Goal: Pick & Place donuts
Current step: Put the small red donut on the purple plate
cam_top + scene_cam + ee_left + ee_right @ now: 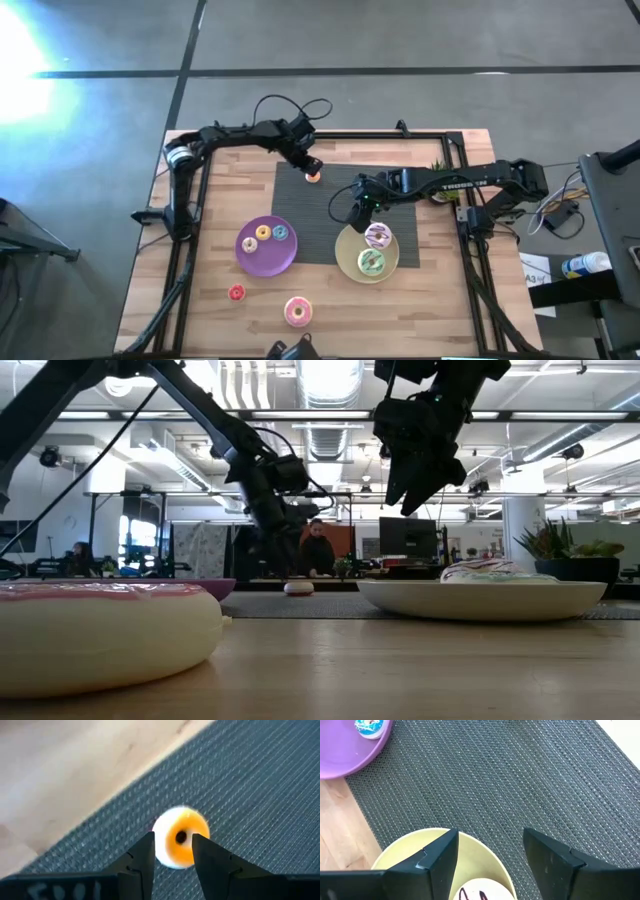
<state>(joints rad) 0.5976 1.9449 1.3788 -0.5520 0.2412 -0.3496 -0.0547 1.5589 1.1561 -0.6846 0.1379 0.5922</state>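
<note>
A tiny orange donut [313, 177] lies flat on the dark mat, and it also shows in the left wrist view [180, 842]. My left gripper [311, 166] hangs over it, open. Its fingertips [172, 852] stand apart to either side above the donut, and I see no touch. My right gripper [358, 210] is open and raised over the far rim of the pale-yellow plate [345, 262]. That plate holds the white streaked donut [377, 236] and the green donut [371, 263]. The yellow donut [263, 233] and the blue donut [280, 233] sit on the purple plate [262, 262].
A red donut [236, 292] and a pink donut [297, 311] lie on the bare wood near the table's near edge. The dark mat [330, 225] covers the table's middle. A black frame rail [400, 137] borders the table. A person shows in the room beyond [316, 548].
</note>
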